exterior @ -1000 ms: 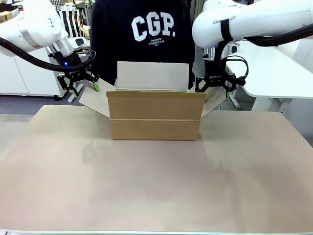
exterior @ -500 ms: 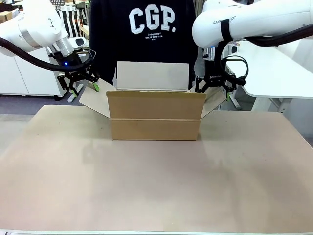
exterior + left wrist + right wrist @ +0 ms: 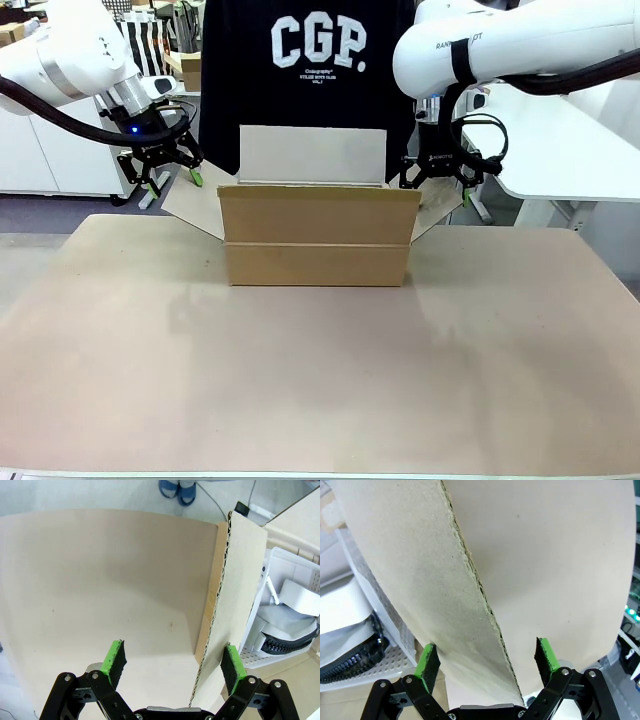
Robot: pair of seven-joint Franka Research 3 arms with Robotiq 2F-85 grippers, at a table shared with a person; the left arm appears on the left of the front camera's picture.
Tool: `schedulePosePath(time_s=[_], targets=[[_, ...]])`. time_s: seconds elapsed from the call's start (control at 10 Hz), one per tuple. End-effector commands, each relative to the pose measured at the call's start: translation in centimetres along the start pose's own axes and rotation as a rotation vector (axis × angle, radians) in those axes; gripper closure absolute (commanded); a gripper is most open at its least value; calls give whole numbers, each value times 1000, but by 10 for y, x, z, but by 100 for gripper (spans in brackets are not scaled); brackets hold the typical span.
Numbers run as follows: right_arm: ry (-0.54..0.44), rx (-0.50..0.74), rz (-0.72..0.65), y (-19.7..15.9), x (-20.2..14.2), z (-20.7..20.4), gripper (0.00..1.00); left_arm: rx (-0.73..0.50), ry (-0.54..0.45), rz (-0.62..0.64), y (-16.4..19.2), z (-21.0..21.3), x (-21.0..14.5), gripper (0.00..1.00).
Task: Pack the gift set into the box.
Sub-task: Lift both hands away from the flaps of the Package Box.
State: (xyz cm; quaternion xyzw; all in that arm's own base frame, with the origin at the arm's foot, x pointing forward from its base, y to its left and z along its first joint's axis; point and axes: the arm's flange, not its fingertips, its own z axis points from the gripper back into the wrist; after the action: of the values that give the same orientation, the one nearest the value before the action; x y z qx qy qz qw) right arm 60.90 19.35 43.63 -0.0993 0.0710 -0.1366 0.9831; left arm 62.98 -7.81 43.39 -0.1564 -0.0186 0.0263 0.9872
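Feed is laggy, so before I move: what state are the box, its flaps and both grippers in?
box: upright on the table, top open.
far flap: standing up.
near flap: standing up.
left flap: splayed outward.
right flap: splayed outward.
left gripper: open, straddling the left flap's edge.
right gripper: open, straddling the right flap's edge.

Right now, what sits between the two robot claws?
The box, flaps open, fills that stretch in the front view; left gripper and right gripper each straddle a side flap.
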Motion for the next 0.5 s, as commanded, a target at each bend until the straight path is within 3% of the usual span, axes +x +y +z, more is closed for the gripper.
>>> schedulePosePath(time_s=[0.0, 0.1, 0.3, 0.4], targets=[[99, 54, 28, 13, 22, -2, 0, 0, 0, 0, 0, 0, 0, 0], [21, 102, 25, 10, 12, 23, 0, 22, -106, -23, -8, 36, -11, 0], [-172, 143, 114, -6, -63, 84, 0, -173, -279, -181, -24, 128, -67, 0], [-225, 191, 152, -21, -105, 102, 0, -308, -308, -308, -20, 155, -100, 0]])
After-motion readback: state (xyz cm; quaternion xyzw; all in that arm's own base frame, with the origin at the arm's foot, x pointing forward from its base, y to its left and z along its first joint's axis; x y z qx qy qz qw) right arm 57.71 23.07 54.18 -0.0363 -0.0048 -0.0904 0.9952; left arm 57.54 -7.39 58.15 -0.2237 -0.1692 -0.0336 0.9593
